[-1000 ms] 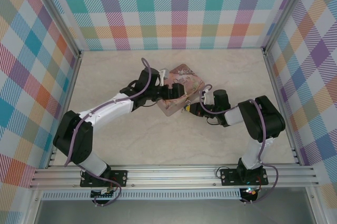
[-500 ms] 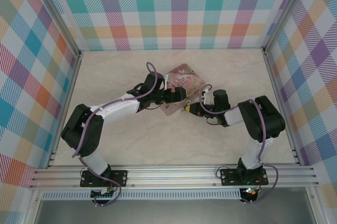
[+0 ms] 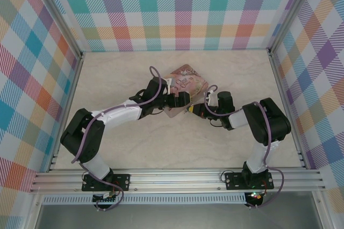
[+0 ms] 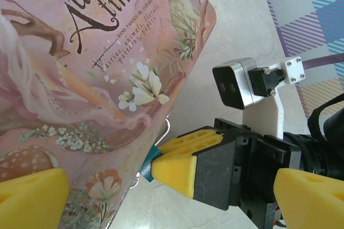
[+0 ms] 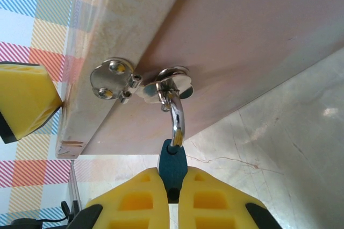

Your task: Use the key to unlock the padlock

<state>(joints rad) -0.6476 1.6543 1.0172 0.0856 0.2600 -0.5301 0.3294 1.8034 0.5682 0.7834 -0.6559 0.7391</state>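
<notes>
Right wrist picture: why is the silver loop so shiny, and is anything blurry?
Right wrist view: light glints off the loop of the padlock and the table; the right end effector up close looks soft. Left wrist view: lettering on the tin is sharp, the pads of the left end effector fuzzy.

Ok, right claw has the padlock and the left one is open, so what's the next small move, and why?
Probably open the right claw to let go of the padlock and back it off. The left claw is open and empty, while the right claw is shut on the padlock, whose shackle hangs through the tin's hasp.
</notes>
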